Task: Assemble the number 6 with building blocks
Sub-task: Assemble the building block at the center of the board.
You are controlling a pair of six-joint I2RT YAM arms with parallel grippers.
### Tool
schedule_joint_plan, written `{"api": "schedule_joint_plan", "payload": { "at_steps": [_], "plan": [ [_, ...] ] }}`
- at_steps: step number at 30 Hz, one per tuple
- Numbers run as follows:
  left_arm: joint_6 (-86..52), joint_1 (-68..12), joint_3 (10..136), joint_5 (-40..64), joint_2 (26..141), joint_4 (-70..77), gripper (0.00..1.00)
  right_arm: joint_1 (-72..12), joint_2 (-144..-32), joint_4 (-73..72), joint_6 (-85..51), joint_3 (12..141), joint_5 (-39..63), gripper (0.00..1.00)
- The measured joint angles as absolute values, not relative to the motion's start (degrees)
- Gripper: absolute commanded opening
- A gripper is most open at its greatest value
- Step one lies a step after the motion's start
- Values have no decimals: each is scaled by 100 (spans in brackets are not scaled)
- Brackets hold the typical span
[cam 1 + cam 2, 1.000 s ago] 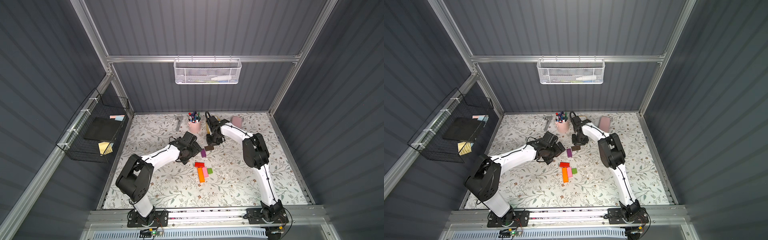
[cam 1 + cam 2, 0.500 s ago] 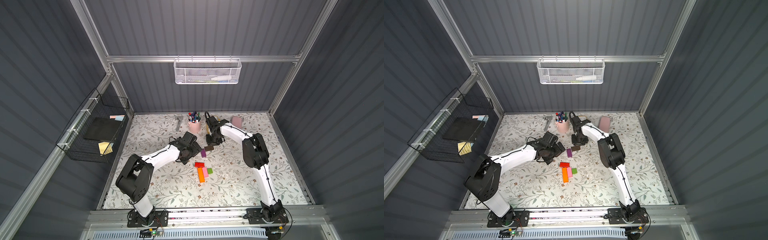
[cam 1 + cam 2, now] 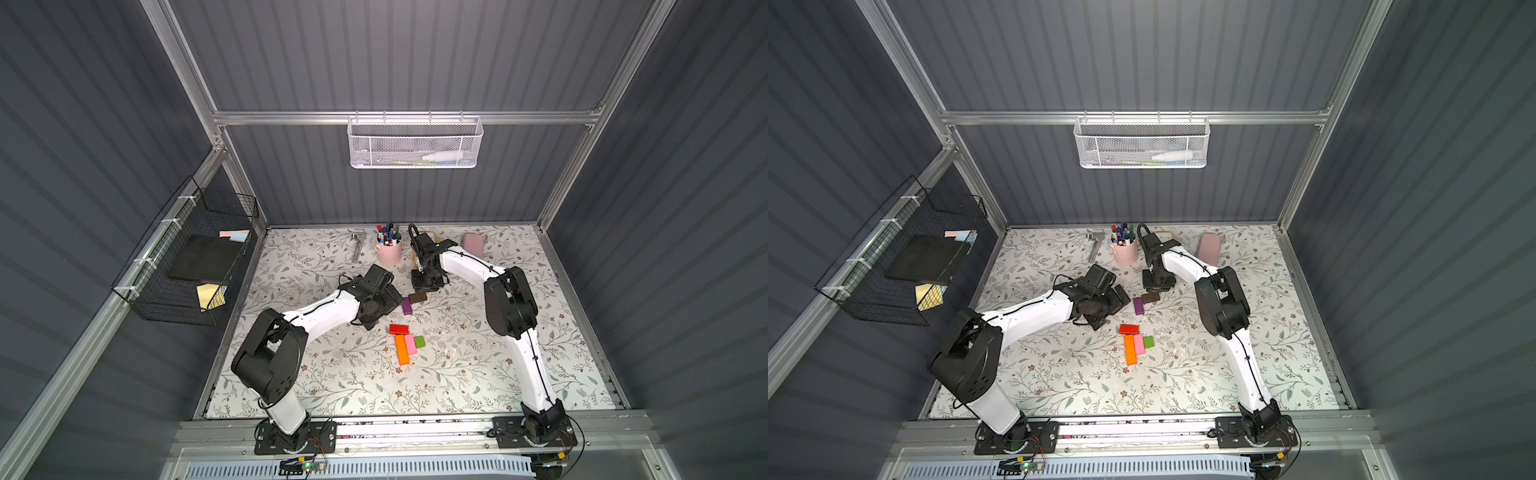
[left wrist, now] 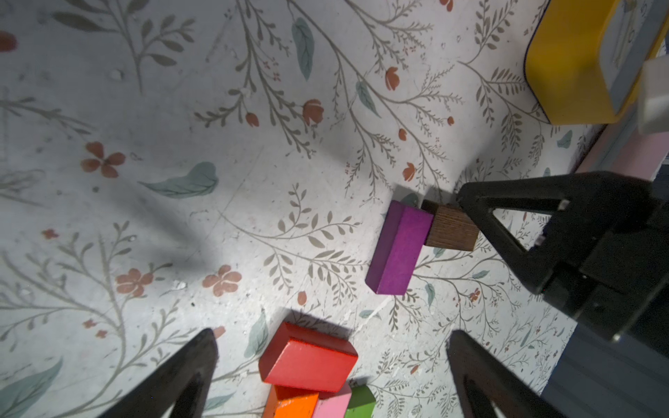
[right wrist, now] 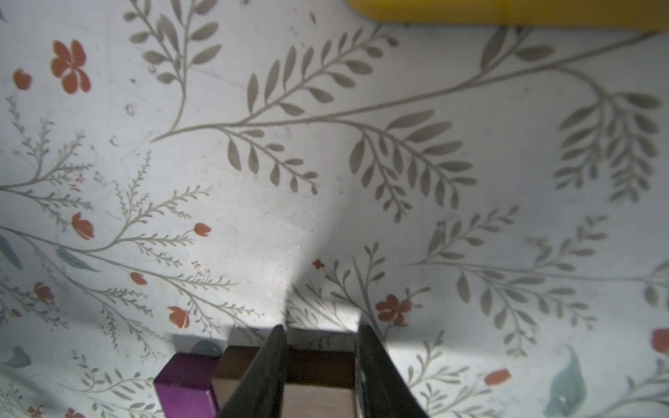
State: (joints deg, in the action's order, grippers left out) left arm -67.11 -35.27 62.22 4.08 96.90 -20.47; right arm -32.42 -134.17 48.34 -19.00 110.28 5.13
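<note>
The wire basket (image 3: 166,309) is holding a dark pad (image 3: 203,259); the mesh basket (image 3: 415,143), perhaps a bottle (image 3: 442,156); the pink cup (image 3: 388,257), pens (image 3: 388,235). The right gripper (image 5: 321,336) is clamping the brown block (image 5: 318,365), which is touching the purple block (image 4: 398,249) mid-table. The left gripper (image 4: 331,336) is hovering wide open, empty.

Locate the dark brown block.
In a top view, the dark brown block sits mid-table, clamped in the right gripper, its end touching the purple block.

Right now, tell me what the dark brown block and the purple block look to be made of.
Dark brown block: likely wood, stained and matte; fine grain lines show on its end face.
Purple block: probably painted wood with a satin finish; the even, opaque colour hides any grain, so plastic cannot be ruled out.
</note>
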Motion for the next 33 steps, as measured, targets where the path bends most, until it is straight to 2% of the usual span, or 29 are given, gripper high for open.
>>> {"api": "schedule_joint_plan", "payload": {
  "at_steps": [28,30,33],
  "plan": [
    [-6709,-3527,6213,410,9690,-2025,99,-3297,-13275,4731,-2130,10794,495,36],
    [-6709,-3527,6213,412,9690,-2025,99,-3299,-13240,4707,-2213,10744,434,49],
    [-6707,-3527,6213,412,9690,-2027,99,-3299,-13113,4637,-2340,10600,320,61]
  ]
}}
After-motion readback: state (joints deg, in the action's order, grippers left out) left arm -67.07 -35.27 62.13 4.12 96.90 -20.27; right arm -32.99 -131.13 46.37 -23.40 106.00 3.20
